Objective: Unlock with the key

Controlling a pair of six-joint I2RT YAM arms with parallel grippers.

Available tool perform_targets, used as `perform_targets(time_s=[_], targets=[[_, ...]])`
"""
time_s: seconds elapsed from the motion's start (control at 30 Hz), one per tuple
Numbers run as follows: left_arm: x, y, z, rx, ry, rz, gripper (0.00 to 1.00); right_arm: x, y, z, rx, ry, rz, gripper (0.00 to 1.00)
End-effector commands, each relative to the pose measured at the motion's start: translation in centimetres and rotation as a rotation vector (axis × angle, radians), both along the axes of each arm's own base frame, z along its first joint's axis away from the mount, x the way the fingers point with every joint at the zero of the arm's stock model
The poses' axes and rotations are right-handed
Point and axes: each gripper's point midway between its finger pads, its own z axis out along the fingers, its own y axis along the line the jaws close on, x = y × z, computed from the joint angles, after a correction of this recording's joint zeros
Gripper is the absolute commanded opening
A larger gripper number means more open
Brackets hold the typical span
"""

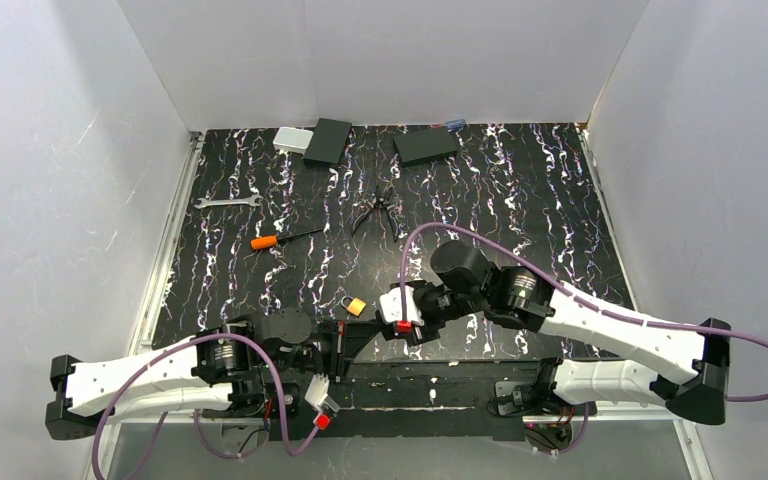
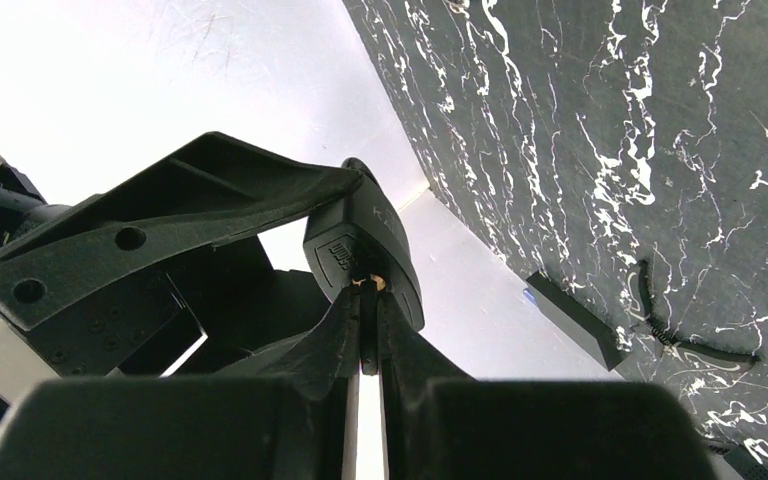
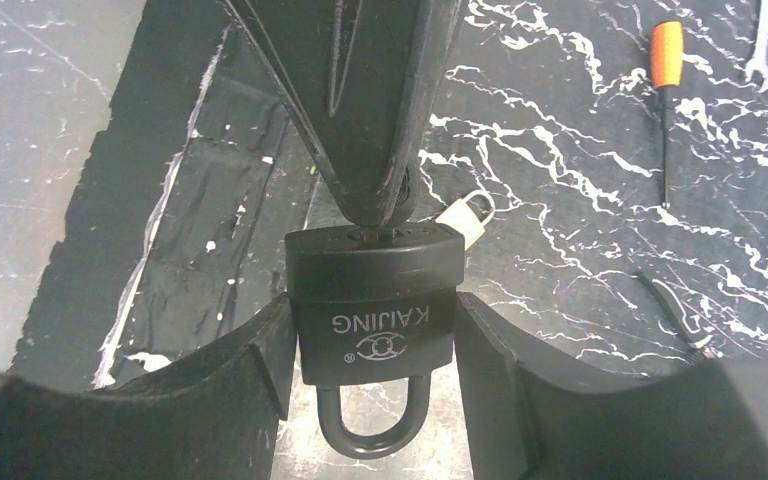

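Padlock [image 3: 375, 300]: black, KAIJING on body, held off table [image 1: 520, 200] near its front edge, between both arms. Clamped by body sides in right gripper [image 3: 375, 345], shackle end toward wrist camera, both shackle legs seated in body. Keyhole face met by left gripper [image 2: 368, 305], pinched tight on key [image 2: 370, 283]; only sliver visible between fingertips, depth in keyway unclear. Small brass lock [image 3: 468, 215] lying on table just behind. Orange-handled screwdriver [image 3: 665, 90] farther back.

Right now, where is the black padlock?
Right wrist view, centre: the black padlock is clamped in the right hand, the left hand at its far end, a small brass padlock on the table just beyond.
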Motion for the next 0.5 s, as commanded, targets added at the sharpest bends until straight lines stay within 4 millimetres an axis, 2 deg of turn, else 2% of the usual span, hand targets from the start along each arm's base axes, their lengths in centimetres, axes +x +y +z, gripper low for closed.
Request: perform_targets(time_s=[0.0,0.13,0.27,0.47], targets=[[1.2,0.8,-1.9,0.115,-0.07,0.033,0.0,-3.2,2.2,8.1,0.207,0.048,0.197,0.01],[1.7,1.1,-2.0,0.146,-0.1,0.05,0.0,-4.2,2.4,8.2,0.192,0.115,0.25,0.01],[1.9,1.3,-2.1,0.178,-0.124,0.053,0.0,-4.3,2.4,7.3,0.154,0.157,0.28,0.01],[2.2,1.2,-2.4,0.196,-0.127,0.061,0.0,-3.1,2.3,6.8,0.139,0.118,0.24,0.01]])
